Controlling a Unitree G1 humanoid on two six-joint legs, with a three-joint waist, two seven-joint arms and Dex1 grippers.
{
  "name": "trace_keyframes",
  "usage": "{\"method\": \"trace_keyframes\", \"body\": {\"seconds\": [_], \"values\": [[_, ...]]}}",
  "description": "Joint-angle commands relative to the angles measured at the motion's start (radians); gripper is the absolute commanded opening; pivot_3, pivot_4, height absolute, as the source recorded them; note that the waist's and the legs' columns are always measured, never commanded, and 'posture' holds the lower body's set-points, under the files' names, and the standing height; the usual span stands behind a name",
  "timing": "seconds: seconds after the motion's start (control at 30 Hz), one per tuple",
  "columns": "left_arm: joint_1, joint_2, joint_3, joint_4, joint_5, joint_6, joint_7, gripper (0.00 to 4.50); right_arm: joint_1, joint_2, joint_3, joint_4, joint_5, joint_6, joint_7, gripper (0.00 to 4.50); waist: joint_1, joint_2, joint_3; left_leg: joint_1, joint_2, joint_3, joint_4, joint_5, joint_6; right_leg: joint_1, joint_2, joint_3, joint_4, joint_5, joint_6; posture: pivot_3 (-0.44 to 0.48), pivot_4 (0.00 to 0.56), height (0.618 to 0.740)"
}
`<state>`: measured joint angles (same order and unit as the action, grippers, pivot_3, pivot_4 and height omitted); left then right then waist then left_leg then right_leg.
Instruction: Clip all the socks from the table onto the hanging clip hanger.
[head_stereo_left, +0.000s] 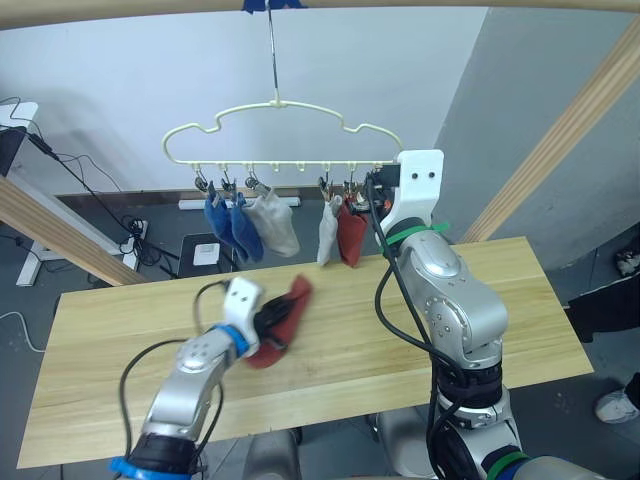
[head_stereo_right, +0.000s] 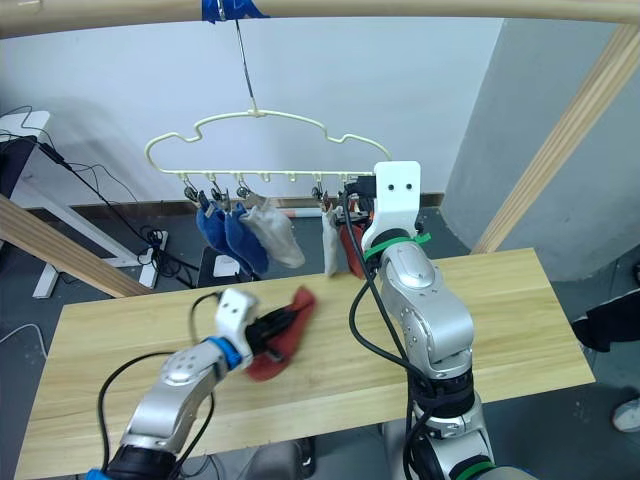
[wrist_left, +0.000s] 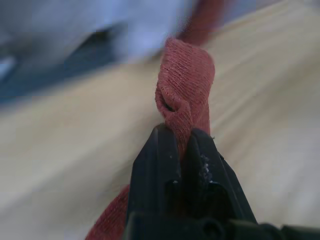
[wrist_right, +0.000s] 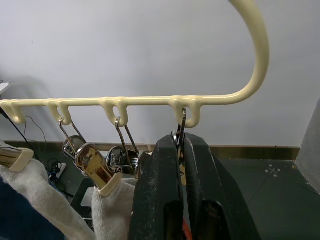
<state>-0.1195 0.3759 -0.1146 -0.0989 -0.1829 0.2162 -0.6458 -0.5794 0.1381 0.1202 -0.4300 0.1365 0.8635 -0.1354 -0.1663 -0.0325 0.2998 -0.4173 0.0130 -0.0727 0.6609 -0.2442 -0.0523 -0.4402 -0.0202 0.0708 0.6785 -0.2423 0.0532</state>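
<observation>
Nearest the robot, over the long light plank table (head_stereo_left: 90, 340), the left gripper (head_stereo_left: 275, 322) is pinching a soft rust-red ankle sock (head_stereo_left: 285, 318), black fingers (wrist_left: 159, 160) closed tight on a fold of the knit; the sock is hanging from the jaws just above the wood, its lower end drooping toward the boards. Farther back, past the table's far edge, the right gripper (wrist_right: 182, 150) is reaching up to the thin pale-yellow cloud-shaped wire clip hanger (head_stereo_left: 290, 160), its fingers pressed together on the last metal clip (wrist_right: 181, 131) at the right end of the row. Five socks are dangling from the clips: two blue (head_stereo_left: 228, 225), a light grey one (head_stereo_left: 274, 222), another grey (head_stereo_left: 327, 235), and a second rust-red sock (head_stereo_left: 350, 236) just beside the right gripper. Hanger hook is catching on a round wooden rail (head_stereo_left: 150, 12) overhead.
</observation>
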Motion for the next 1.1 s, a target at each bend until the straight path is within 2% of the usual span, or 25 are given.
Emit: {"method": "trace_keyframes", "body": {"seconds": [0.03,0.23,0.43,0.77,1.1], "values": [[-0.066,-0.056,-0.080,-0.066,0.005,-0.056,-0.028,0.01,-0.034,0.026,0.009,-0.044,-0.004,-0.014,-0.004,0.00,-0.003,0.000,0.000,0.000,0.000,0.000,0.000,0.000,0.000,0.000,0.000,0.000,0.000,0.000,0.000,-0.246,0.278,0.740],[-0.157,-0.134,-0.123,-0.013,0.062,-0.112,0.024,0.01,-0.036,0.025,0.008,-0.043,-0.005,-0.015,-0.004,0.00,-0.021,0.000,0.000,0.000,0.000,0.000,-0.001,0.000,0.000,0.000,0.001,0.000,0.000,0.000,0.000,-0.250,0.275,0.740],[-0.297,-0.223,-0.097,0.189,0.143,-0.187,0.160,0.01,-0.038,0.024,0.006,-0.040,-0.006,-0.018,-0.002,0.00,-0.028,0.000,0.000,0.000,-0.001,0.000,0.001,0.000,0.001,0.001,0.001,0.000,0.000,0.000,0.001,-0.257,0.271,0.740],[-0.373,-0.240,-0.068,0.294,0.163,-0.268,0.214,0.01,-0.037,0.023,0.008,-0.041,-0.008,-0.017,-0.003,0.00,-0.030,0.000,0.000,0.000,-0.001,0.000,0.000,0.000,0.001,0.001,0.001,0.000,0.000,0.000,0.001,-0.262,0.272,0.740],[-0.362,-0.245,-0.051,0.277,0.138,-0.287,0.196,0.01,-0.036,0.021,0.012,-0.041,-0.014,-0.021,-0.002,0.00,-0.030,0.000,0.000,0.000,-0.001,-0.001,0.000,0.000,0.001,0.001,0.001,0.000,0.000,0.000,0.001,-0.263,0.269,0.740]]}}
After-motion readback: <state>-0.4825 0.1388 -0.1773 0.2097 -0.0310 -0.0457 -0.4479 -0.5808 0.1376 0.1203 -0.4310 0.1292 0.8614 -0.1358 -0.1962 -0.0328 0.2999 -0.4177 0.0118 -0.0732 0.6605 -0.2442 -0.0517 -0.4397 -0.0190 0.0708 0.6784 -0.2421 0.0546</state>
